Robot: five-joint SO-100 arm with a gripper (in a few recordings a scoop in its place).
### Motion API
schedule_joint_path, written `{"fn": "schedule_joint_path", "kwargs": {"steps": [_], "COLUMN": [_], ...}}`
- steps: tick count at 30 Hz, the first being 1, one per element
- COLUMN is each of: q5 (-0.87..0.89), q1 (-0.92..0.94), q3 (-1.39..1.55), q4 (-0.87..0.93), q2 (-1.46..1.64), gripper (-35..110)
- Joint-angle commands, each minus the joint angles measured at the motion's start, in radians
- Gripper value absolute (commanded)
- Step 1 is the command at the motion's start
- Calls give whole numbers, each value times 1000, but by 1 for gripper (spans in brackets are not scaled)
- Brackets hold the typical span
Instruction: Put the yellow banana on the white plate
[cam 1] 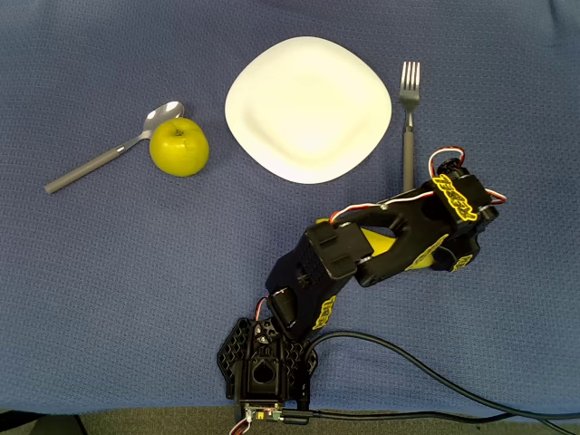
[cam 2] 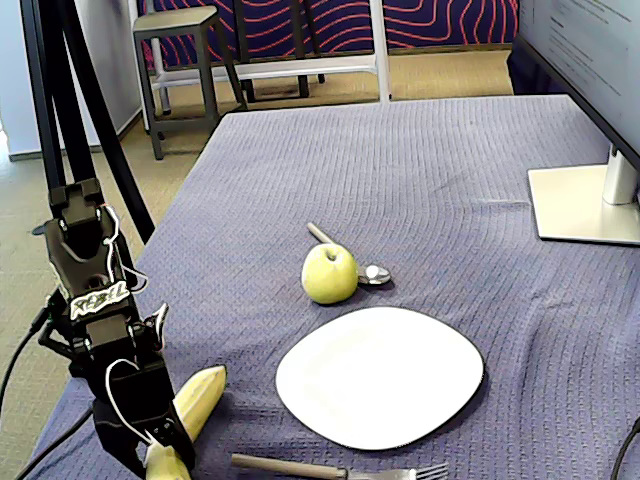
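Surface: blue-purple woven cloth (cam 1: 109,299) covered the whole table; in the fixed view a stool (cam 2: 180,40) and patterned wall stood beyond the far edge, and a monitor base (cam 2: 585,205) sat on the cloth at the right.

Plate: the white plate (cam 1: 308,109) lay flat near the top centre of the overhead view, with nothing on it.

Banana: the yellow banana (cam 2: 195,405) lay on the cloth well apart from the plate, under the arm's front end. In the overhead view it showed as slivers of yellow (cam 1: 381,243) between the black arm parts; in the fixed view its pale upper end pointed toward the plate and its lower end ran behind the gripper.

Gripper: the gripper (cam 2: 155,445) was down at the banana's lower end, against the fruit. Whether the fingers were apart or clamped on it I could not tell; the arm covered them from above and the picture edge cut them off from the side.

Apple: a yellow-green apple (cam 1: 178,147) stood left of the plate in the overhead view, touching the bowl of a spoon (cam 1: 104,159).

Fork: a fork (cam 1: 409,118) lay just beside the plate's right edge in the overhead view, its handle running under the arm; in the fixed view it was cut off by the bottom edge.
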Motion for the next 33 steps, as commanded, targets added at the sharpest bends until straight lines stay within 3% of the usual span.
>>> {"fn": "schedule_joint_path", "kwargs": {"steps": [1,10,20,33], "q5": [-91,-3,127,155], "q1": [-5,-32,-109,-132], "q3": [-5,-17,-176,-178], "q4": [-14,60,360,463], "q2": [9,55,184,387], "gripper": [8,0,0,0]}}
